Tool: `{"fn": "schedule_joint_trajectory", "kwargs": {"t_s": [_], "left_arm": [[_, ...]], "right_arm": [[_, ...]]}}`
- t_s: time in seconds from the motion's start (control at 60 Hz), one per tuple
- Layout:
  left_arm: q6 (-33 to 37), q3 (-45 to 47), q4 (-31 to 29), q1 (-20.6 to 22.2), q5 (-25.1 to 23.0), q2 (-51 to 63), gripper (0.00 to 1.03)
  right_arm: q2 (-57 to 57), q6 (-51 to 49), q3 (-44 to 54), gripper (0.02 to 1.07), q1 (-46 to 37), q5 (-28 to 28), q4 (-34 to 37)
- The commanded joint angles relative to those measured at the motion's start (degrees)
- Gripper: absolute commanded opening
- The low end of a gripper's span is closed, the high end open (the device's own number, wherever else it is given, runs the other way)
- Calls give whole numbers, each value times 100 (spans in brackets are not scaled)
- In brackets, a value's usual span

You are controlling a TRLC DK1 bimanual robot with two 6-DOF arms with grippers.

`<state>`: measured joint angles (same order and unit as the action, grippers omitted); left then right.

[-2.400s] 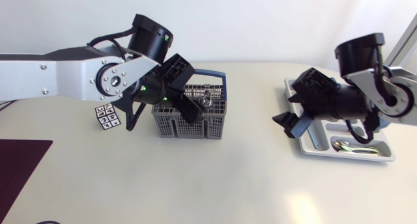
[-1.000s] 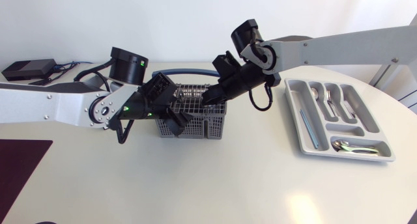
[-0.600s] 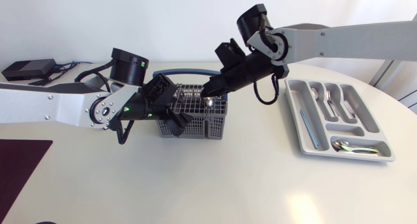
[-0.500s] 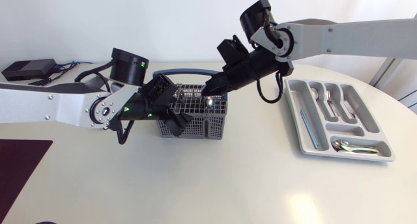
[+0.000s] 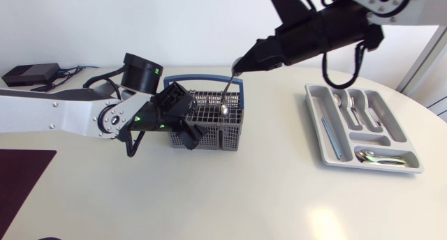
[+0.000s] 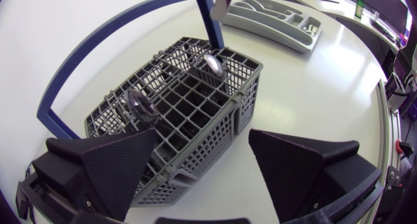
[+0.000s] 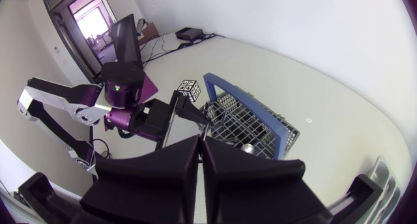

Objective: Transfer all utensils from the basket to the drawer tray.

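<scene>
The grey mesh basket (image 5: 207,121) with a blue handle stands left of the table's middle. My right gripper (image 5: 237,64) hangs above its far right corner, shut on the bowl end of a spoon (image 5: 225,100). The spoon dangles with its handle down toward the basket. In the left wrist view only that spoon's end shows at the top edge and two other spoons lie inside the basket (image 6: 189,120). My left gripper (image 5: 183,123) is open, and the basket's near corner sits between its fingers (image 6: 111,165). The grey drawer tray (image 5: 412,163) lies at the right and holds several utensils.
A black box (image 5: 28,74) with a cable sits at the back left. A dark mat (image 5: 21,177) covers the front left corner. Bare tabletop stretches between the basket and the tray.
My right arm has risen and swung right, drawing the spoon up out of the basket. The left arm and the basket have stayed put.
</scene>
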<state>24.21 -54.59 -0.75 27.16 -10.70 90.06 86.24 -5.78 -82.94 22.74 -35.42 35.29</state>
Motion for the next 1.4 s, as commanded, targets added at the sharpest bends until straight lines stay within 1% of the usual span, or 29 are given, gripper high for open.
{"fn": "schedule_joint_trajectory", "kwargs": {"t_s": [0.0, 0.1, 0.25, 0.383, 0.517, 0.567, 0.583, 0.65, 0.683, 0.8, 0.9, 1.067, 1.267, 1.283, 1.317, 1.333, 1.35, 1.383], "left_arm": [[-83, -210, -109, 106, -64, 11, 99], [-311, -386, -346, 185, -143, -68, 99], [-803, -808, -742, 273, -301, -15, 98], [-1181, -1151, -935, 317, -530, 143, 98], [-1436, -1423, -1050, 334, -591, 363, 98], [-1463, -1485, -1058, 343, -591, 425, 98], [-1480, -1511, -1058, 343, -591, 451, 98], [-1542, -1555, -1067, 352, -600, 495, 98], [-1559, -1572, -1076, 369, -600, 530, 98], [-1621, -1608, -1085, 404, -600, 583, 98], [-1674, -1634, -1085, 413, -635, 609, 98], [-1788, -1704, -1111, 369, -714, 662, 98], [-1902, -1819, -1225, 360, -820, 723, 98], [-1920, -1819, -1225, 360, -829, 732, 98], [-1937, -1836, -1225, 360, -837, 750, 98], [-1937, -1836, -1225, 360, -837, 767, 98], [-1955, -1845, -1225, 360, -846, 776, 98], [-1990, -1854, -1225, 360, -864, 820, 98]], "right_arm": [[-406, -81, 331, 7, -200, -35, 154], [-801, -266, 647, 7, -490, -26, 330], [-1294, -688, 1174, 7, -1176, 132, 743], [-1584, -1347, 1834, 7, -2054, 580, 1094], [-1874, -1918, 2484, 8, -2731, 1433, 1103], [-1988, -2103, 2765, 7, -3021, 1934, 848], [-1997, -2138, 2853, 7, -3144, 2004, 734], [-1962, -2393, 2985, 7, -3575, 2232, 655], [-1953, -2516, 3099, 7, -3760, 2391, 461], [-1821, -2920, 3328, 8, -4313, 2689, 145], [-1601, -3184, 3521, 8, -4691, 2909, -321], [-1021, -3403, 3706, 7, -5069, 3226, -1112], [-529, -3421, 3934, 8, -5104, 3621, -1718], [-485, -3412, 3969, 8, -5069, 3674, -1797], [-415, -3403, 4013, 13, -5025, 3753, -1903], [-344, -3395, 4049, 20, -4999, 3806, -2000], [-309, -3395, 4066, 25, -4981, 3823, -2035], [-221, -3395, 4092, 38, -4955, 3858, -2070]]}}
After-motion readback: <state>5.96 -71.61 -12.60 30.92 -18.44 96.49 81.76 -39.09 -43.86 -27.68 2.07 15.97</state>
